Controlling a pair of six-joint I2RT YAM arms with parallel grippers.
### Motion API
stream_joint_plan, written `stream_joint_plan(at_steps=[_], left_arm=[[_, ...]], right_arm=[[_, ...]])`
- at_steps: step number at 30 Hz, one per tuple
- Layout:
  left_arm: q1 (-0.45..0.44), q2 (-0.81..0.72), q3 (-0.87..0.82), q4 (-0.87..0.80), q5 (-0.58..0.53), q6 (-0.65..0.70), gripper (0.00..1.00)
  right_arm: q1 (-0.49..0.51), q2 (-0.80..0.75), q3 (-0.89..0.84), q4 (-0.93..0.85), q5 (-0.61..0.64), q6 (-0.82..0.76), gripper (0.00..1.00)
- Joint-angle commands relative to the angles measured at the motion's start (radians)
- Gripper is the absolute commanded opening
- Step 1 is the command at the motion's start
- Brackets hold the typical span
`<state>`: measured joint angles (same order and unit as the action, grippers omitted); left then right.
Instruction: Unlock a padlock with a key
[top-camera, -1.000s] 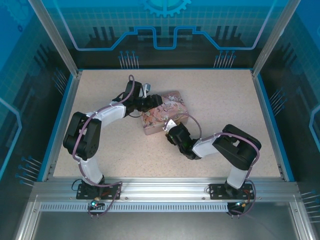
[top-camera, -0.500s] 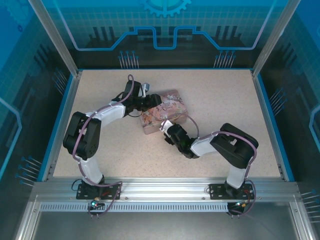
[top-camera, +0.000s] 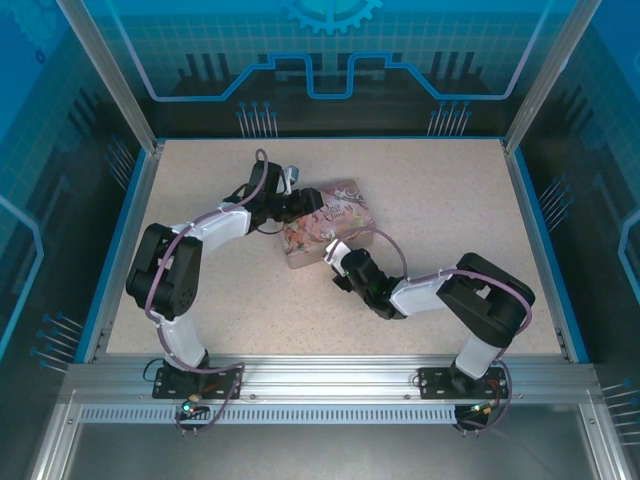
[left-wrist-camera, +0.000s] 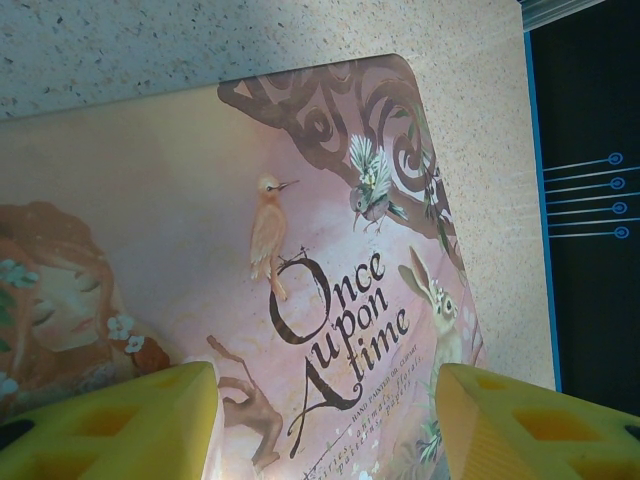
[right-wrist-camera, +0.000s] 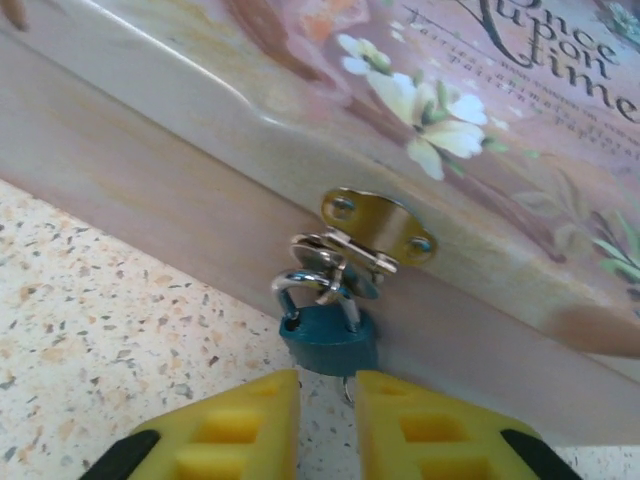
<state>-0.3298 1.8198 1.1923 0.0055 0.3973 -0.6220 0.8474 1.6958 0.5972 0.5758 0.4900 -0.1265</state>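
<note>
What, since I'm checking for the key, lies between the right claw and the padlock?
In the right wrist view, a thin metal sliver pokes below the padlock, into the right claw's narrow gap; possibly the key.

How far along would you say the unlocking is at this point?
Done: the right gripper sits under the padlock, whose shackle is closed through the clasp of the tin. In hand: its fingers flank a thin metal bit, probably the key. Left: turning it and opening the shackle.

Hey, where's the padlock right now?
In the right wrist view the padlock hangs from the brass hasp on the side wall of the pink tin, just ahead of the right tool.
</note>
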Motion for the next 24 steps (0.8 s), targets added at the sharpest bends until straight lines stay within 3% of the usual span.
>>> stream_joint_plan(at_steps=[1,13,19,24], left_arm=[[0.004,0.022,-0.02,-0.018,0.003,0.015,0.61],[0.005,0.052,-0.003,-0.026,0.008,0.02,0.6],[0.005,0.059,0.003,-0.028,0.006,0.016,0.6],[0.005,0.068,0.012,-0.037,0.003,0.018,0.59]], right_arm=[[-0.02,0.018,-0.004,0.011,0.016,-0.016,0.33],[-0.064,0.135,0.083,0.067,-0.035,-0.03,0.52],[-0.053,0.166,0.105,0.088,-0.093,-0.034,0.53],[-0.046,0.153,0.104,0.107,-0.114,-0.036,0.46]])
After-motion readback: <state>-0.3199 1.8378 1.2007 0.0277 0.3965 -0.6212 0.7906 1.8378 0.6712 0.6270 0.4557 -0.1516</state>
